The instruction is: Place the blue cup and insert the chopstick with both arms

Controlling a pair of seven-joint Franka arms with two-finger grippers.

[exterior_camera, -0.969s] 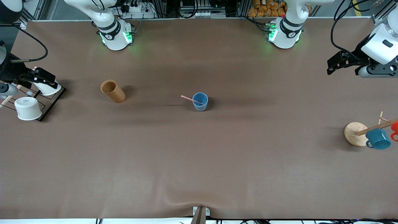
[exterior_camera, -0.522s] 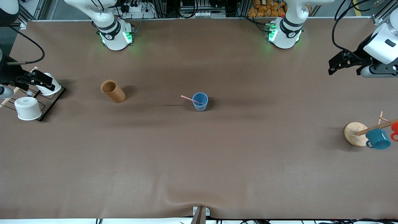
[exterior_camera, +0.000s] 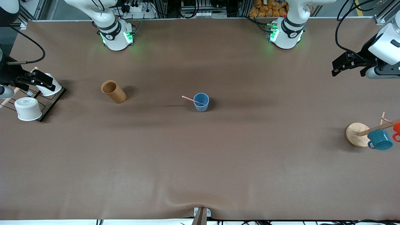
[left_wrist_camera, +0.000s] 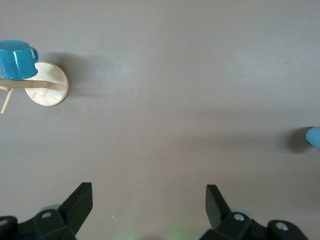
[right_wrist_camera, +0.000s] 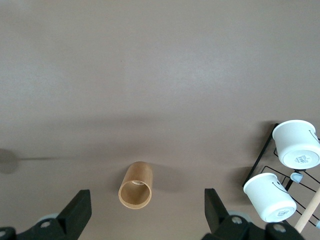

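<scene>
As stands one blue cup [exterior_camera: 201,102], one chopstick [exterior_camera: 193,100] inside

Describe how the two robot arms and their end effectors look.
Both arms are glossy white with dark grey bands at the joints. Green lights glow on the round bases of the left arm and the right arm. Black cables loop off both wrists. The left end effector and right end effector are black, with two wedge-shaped fingers each.

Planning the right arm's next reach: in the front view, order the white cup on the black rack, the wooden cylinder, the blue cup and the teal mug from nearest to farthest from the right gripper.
1. White cup, on the rack under the right gripper.
2. Wooden cylinder, toward the table's middle.
3. Blue cup, mid-table, holding the chopstick.
4. Teal mug, at the left arm's end.
</scene>
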